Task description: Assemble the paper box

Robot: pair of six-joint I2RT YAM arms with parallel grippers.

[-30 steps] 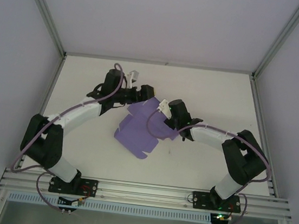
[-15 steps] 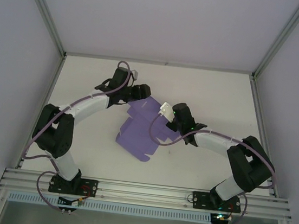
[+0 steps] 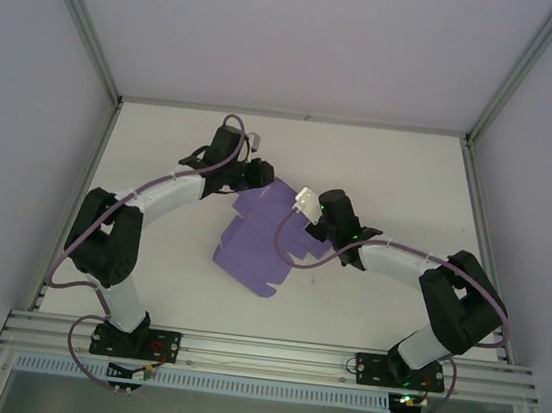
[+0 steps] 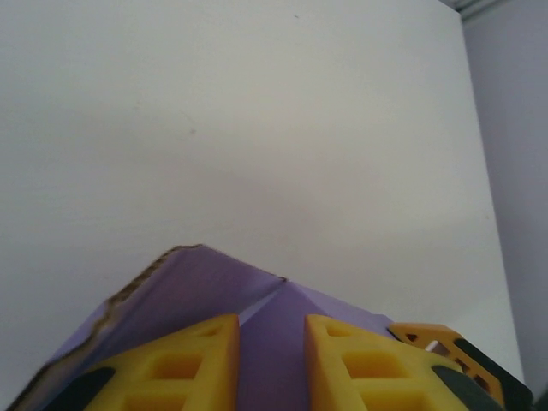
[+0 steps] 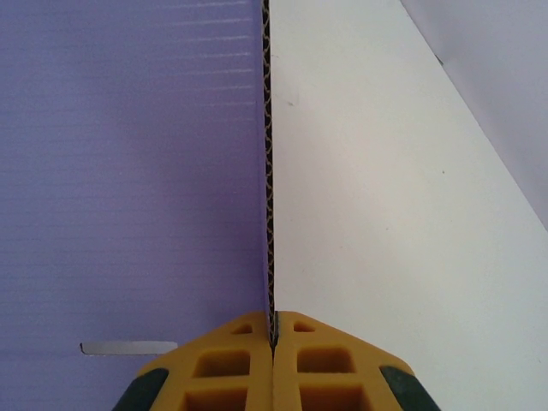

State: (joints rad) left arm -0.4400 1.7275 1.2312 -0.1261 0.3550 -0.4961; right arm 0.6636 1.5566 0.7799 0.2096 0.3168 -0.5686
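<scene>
The paper box (image 3: 254, 244) is a lavender die-cut sheet, partly folded, lying mid-table between both arms. My left gripper (image 3: 259, 175) sits at its far corner. In the left wrist view its yellow fingers (image 4: 201, 355) stand apart over the paper box (image 4: 193, 287), with a creased purple flap showing in the gap; the gripper (image 4: 272, 324) is mostly shut. My right gripper (image 3: 317, 215) is at the sheet's right side. In the right wrist view it (image 5: 273, 317) is shut on the corrugated edge of the paper box (image 5: 128, 171), holding that panel upright.
The white table (image 3: 400, 181) runs to grey enclosure walls at the back and both sides. An aluminium rail (image 3: 268, 351) carries the arm bases along the near edge. A small cut slot (image 5: 128, 347) shows in the card near the right fingers.
The left arm has lowered a little, its gripper now at the sheet's far corner. The right gripper shifted slightly right, still holding the card. The sheet barely moved.
</scene>
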